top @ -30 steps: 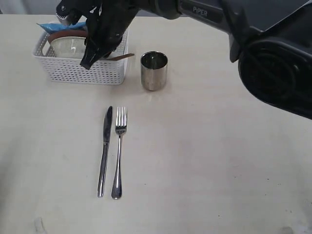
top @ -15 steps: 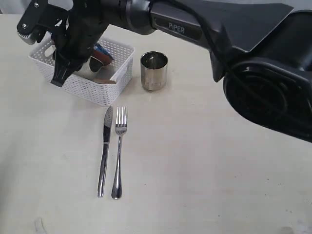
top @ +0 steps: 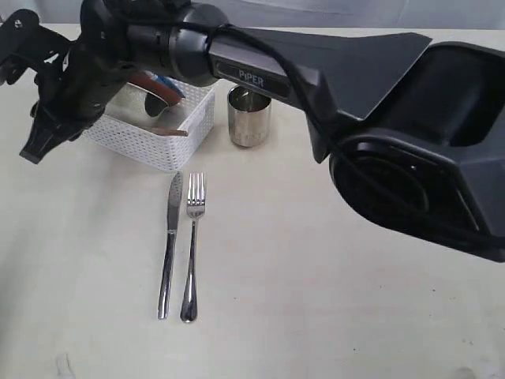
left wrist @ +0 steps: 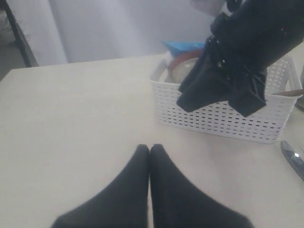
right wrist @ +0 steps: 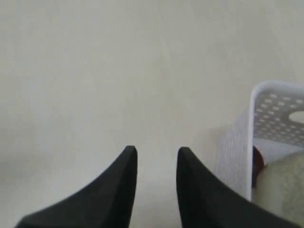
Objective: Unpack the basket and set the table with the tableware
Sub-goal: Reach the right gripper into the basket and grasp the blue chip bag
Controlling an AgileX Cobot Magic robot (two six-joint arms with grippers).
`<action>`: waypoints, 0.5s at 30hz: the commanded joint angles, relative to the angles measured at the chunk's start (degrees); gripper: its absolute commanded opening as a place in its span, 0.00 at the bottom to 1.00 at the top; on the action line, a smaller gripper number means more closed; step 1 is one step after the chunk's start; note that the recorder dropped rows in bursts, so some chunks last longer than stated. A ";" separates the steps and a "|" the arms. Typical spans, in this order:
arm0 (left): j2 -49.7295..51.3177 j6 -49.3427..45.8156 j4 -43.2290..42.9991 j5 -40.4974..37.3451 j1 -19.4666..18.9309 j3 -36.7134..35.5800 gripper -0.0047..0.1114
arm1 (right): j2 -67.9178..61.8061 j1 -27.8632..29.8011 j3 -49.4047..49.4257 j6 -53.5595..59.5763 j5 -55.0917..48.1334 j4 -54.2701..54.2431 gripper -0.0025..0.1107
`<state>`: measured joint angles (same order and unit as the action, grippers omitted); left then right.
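- Up in the exterior view's upper left, the basket [top: 150, 148] sits skewed on the surface [top: 355, 316]. The cup [top: 249, 118] is just beside its right end, and the knife [top: 168, 245] and fork [top: 192, 245] lie side by side below.
- That view shows the right gripper [top: 35, 146] reaching across, beyond the basket's left end.
- Only the right wrist view shows its jaws apart and empty, beside a basket corner.
- Only the left wrist view shows the left gripper [left wrist: 149, 148], jaws together and empty, near the basket's long side, and a pale bowl [left wrist: 179, 72] and blue packet [left wrist: 183, 46] inside.
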<state>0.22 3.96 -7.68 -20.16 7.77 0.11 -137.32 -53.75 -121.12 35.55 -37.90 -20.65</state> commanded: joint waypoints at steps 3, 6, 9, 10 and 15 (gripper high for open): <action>-0.22 -0.07 0.02 0.52 0.19 -0.11 0.04 | -2.22 0.92 -8.80 -8.09 -4.39 0.81 0.28; -0.22 -0.07 0.02 0.52 0.19 -0.11 0.04 | -2.22 3.09 -15.09 -20.25 -19.42 10.39 0.36; -0.22 -0.07 0.02 0.52 0.19 -0.11 0.04 | -2.25 3.65 -18.28 -25.73 -32.06 16.06 0.36; -0.22 -0.07 0.02 0.52 0.19 -0.11 0.04 | -2.25 3.65 -18.16 -27.07 -32.06 18.04 0.36; -0.22 -0.07 0.02 0.52 0.19 -0.11 0.04 | -4.00 3.12 -18.00 -24.76 -32.06 17.23 0.36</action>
<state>0.22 3.96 -7.68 -20.16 7.77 0.11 -140.09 -50.04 -138.87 9.69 -69.38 -3.33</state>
